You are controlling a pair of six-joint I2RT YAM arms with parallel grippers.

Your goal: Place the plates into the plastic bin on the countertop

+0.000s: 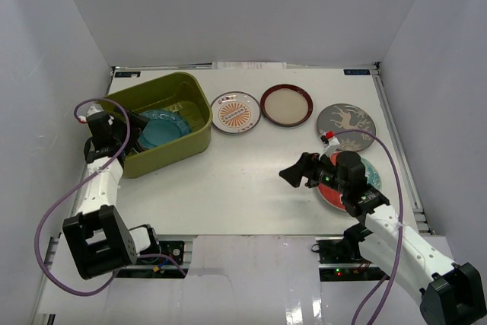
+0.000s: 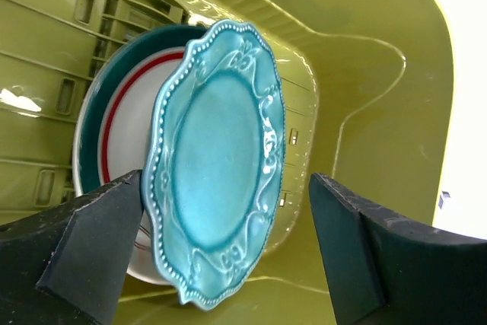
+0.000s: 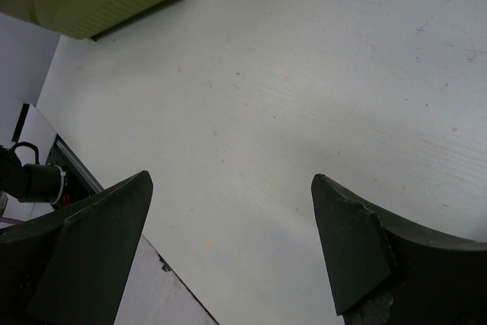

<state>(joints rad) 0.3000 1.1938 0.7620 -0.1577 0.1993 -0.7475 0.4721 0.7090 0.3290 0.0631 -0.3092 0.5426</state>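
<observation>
in the plastic bin (image 1: 171,146), teal plate (image 2: 217,165) on a green-ringed plate (image 2: 95,112), left claw (image 2: 225,188) spread wide, right claw (image 3: 230,184) likewise

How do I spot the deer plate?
Find the green bin at the table's left. Three plates line the far edge to its right; the deer plate is rightmost. It alone is grey, unlike the orange plate and the red-rimmed plate.

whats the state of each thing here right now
bin: upright, two plates inside
teal plate: in bin, atop white plate
white plate: in bin, underneath
orange plate: flat on table
red-rimmed plate: flat on table
grey plate: flat on table
red plate: on table, partly hidden
left jaws: open
right jaws: open, empty
</observation>
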